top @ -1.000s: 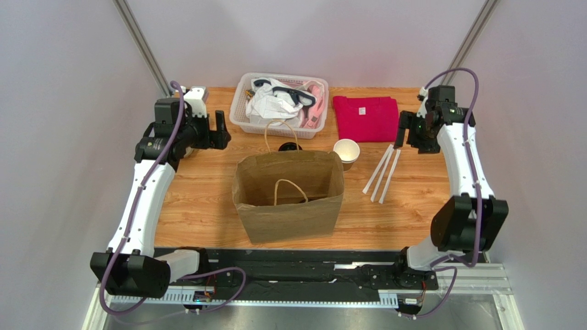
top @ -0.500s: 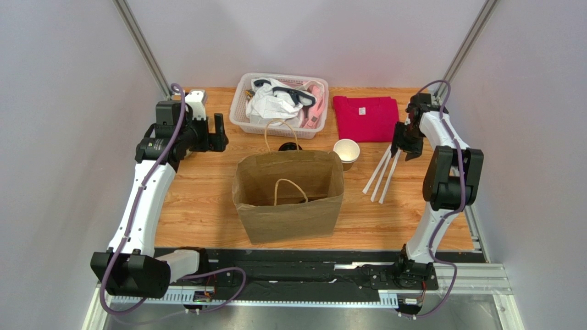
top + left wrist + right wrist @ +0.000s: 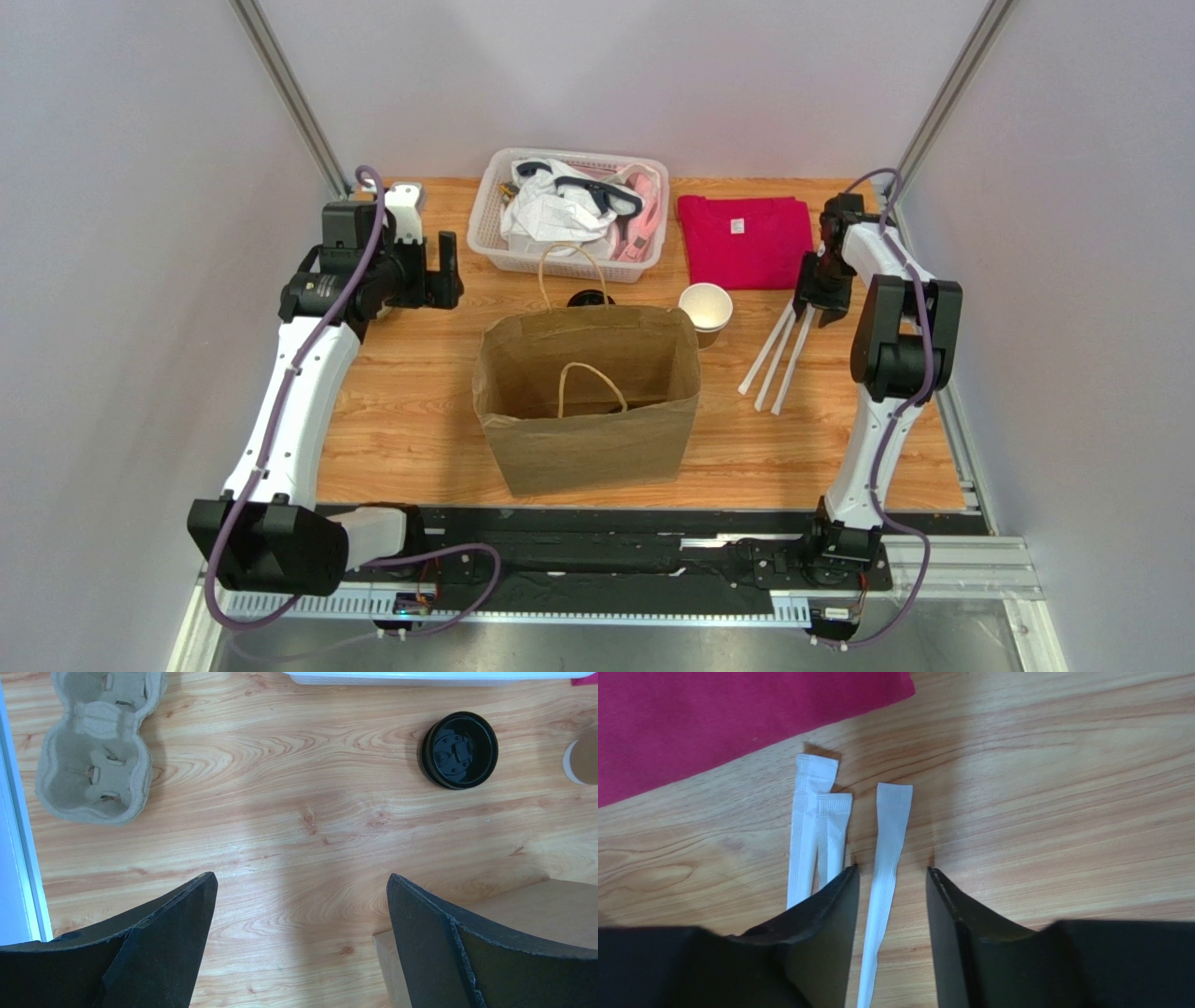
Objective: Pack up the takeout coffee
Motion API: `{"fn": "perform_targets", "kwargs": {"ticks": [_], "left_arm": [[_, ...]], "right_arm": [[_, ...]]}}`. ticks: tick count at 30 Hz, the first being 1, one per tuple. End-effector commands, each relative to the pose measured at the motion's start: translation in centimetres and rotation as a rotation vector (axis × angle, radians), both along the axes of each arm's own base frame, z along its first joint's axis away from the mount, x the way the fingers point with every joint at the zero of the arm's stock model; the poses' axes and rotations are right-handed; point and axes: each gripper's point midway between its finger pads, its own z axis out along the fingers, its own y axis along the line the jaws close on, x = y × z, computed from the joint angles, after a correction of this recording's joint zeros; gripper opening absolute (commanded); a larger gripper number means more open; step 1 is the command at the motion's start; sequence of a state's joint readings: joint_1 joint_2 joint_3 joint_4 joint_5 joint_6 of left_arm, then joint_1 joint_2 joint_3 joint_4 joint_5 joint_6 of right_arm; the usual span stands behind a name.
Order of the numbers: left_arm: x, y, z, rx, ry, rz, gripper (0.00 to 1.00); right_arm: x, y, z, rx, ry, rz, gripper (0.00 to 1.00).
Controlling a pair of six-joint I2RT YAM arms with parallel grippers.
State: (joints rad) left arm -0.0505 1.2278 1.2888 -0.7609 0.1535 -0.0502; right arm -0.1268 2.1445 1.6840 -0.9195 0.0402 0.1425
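Note:
The brown paper cup (image 3: pixel 706 310) stands open, white inside, just right of the bag's far corner; its edge shows in the left wrist view (image 3: pixel 582 761). Its black lid (image 3: pixel 591 298) lies apart on the table behind the bag, also seen in the left wrist view (image 3: pixel 460 750). My left gripper (image 3: pixel 446 270) is open and empty above bare table (image 3: pixel 302 882), left of the lid. My right gripper (image 3: pixel 809 301) is low over the white wrapped straws, jaws open to either side of one straw (image 3: pixel 887 854), with its tips (image 3: pixel 891 871) at the table.
An open brown paper bag (image 3: pixel 589 399) stands mid-table; its corner shows in the left wrist view (image 3: pixel 491 931). A pulp cup tray (image 3: pixel 98 745) lies at the far left. A white basket (image 3: pixel 571 210) of items and a red cloth (image 3: pixel 744 238) lie at the back.
My right arm has folded in and brought its gripper down onto the top ends of the straws. My left arm has hardly moved.

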Motion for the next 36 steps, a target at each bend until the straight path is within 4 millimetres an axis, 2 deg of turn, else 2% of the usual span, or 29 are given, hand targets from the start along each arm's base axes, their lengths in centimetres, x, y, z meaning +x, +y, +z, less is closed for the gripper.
{"fn": "perform_targets", "kwargs": {"ticks": [1, 5, 6, 8, 9, 10, 11, 12, 13, 14, 15, 16, 19, 20, 21, 22, 23, 24, 25, 26, 27, 28, 29, 30, 31, 32, 34, 35, 36], "left_arm": [[0.5, 0.4, 1.8, 0.018, -0.041, 0.002, 0.99], [0.4, 0.5, 2.0, 0.023, -0.048, -0.001, 0.99], [0.3, 0.7, 1.9, 0.028, -0.045, 0.007, 0.99], [0.3, 0.9, 2.2, 0.039, -0.058, 0.012, 0.99], [0.3, 0.9, 2.2, 0.042, -0.059, 0.013, 0.99], [0.2, 1.0, 2.5, 0.044, -0.07, 0.014, 0.99], [0.3, 1.0, 2.7, 0.044, -0.08, 0.015, 0.99], [0.3, 1.0, 2.9, 0.043, -0.088, 0.016, 0.99], [0.2, 0.9, 3.2, 0.039, -0.099, 0.013, 0.99], [0.2, 0.8, 3.5, 0.039, -0.108, 0.006, 0.99], [0.2, 0.8, 4.2, 0.04, -0.125, 0.001, 0.99], [0.2, 0.8, 4.6, 0.042, -0.135, -0.005, 0.99], [0.4, 0.9, 6.7, 0.065, -0.186, -0.016, 0.99], [0.5, 0.9, 7.4, 0.073, -0.205, -0.025, 0.99], [0.7, 0.9, 8.9, 0.075, -0.241, -0.032, 0.99], [0.8, 0.8, 9.8, 0.077, -0.264, -0.039, 0.99], [0.9, 0.6, 10.9, 0.074, -0.293, -0.049, 0.99], [1.2, 0.4, 12.8, 0.066, -0.337, -0.054, 0.99], [1.3, 0.2, 13.8, 0.057, -0.362, -0.064, 0.99], [1.2, -0.5, 15.1, 0.027, -0.39, -0.092, 0.99], [1.1, -1.1, 17.5, 0.007, -0.446, -0.115, 0.99], [1.0, -1.7, 18.7, -0.016, -0.471, -0.143, 0.99], [0.6, -3.1, 20.2, -0.063, -0.505, -0.21, 0.99], [0.1, -3.8, 21.9, -0.085, -0.549, -0.25, 0.99], [-0.3, -4.5, 22.8, -0.1, -0.574, -0.29, 0.99], [-0.9, -5.5, 23.9, -0.158, -0.602, -0.328, 0.99], [-1.4, -6.0, 24.9, -0.206, -0.637, -0.336, 0.99], [-1.6, -6.3, 24.9, -0.222, -0.641, -0.347, 0.99], [-1.9, -6.5, 24.5, -0.241, -0.635, -0.352, 0.99]], "right_arm": [[1.3, -1.1, -0.1, -0.038, -0.03, -0.036, 0.4], [0.4, -1.5, -0.7, -0.041, -0.005, -0.051, 0.27], [0.1, -1.6, -0.8, -0.035, 0.002, -0.057, 0.2], [0.1, -1.5, 0.5, -0.014, -0.021, -0.067, 0.1], [-0.2, -1.7, 1.3, 0.006, -0.023, -0.079, 0.01], [-0.1, -1.8, 3.3, 0.021, -0.059, -0.087, 0.0], [-0.1, -1.1, 4.7, 0.077, -0.086, -0.08, 0.0], [-0.7, -1.3, 6.0, 0.11, -0.091, -0.095, 0.0], [-0.4, -1.0, 9.2, 0.14, -0.16, -0.089, 0.0], [-0.5, -0.1, 11.1, 0.217, -0.195, -0.075, 0.0], [-1.1, -0.1, 12.9, 0.247, -0.212, -0.083, 0.0], [-1.1, 0.1, 16.4, 0.255, -0.296, -0.072, 0.0], [-1.9, 2.2, 24.0, 0.334, -0.474, -0.012, 0.0], [-2.1, 3.4, 25.9, 0.394, -0.52, -0.003, 0.0], [-2.4, 4.0, 29.0, 0.402, -0.621, 0.019, 0.0], [-2.5, 4.7, 30.9, 0.425, -0.68, 0.03, 0.0], [-1.8, 5.6, 33.8, 0.446, -0.795, 0.08, 0.0], [-2.4, 6.4, 36.9, 0.466, -0.888, 0.082, 0.0], [-2.3, 6.9, 39.2, 0.475, -0.964, 0.098, 0.0], [-2.0, 7.9, 43.0, 0.479, -1.099, 0.158, 0.0], [-2.7, 8.8, 45.7, 0.516, -1.169, 0.156, 0.0], [-3.1, 9.7, 47.6, 0.533, -1.227, 0.179, 0.0], [-3.6, 11.5, 50.0, 0.564, -1.308, 0.235, 0.0], [-4.9, 12.6, 51.7, 0.578, -1.36, 0.266, 0.0], [-5.6, 13.7, 52.6, 0.578, -1.395, 0.303, 0.0], [-6.7, 16.5, 53.7, 0.6, -1.433, 0.368, 0.0], [-8.7, 18.9, 54.7, 0.587, -1.488, 0.459, 0.0], [-9.9, 21.4, 55.2, 0.612, -1.505, 0.511, 0.0], [-10.8, 22.4, 55.4, 0.602, -1.521, 0.548, 0.0]]}}
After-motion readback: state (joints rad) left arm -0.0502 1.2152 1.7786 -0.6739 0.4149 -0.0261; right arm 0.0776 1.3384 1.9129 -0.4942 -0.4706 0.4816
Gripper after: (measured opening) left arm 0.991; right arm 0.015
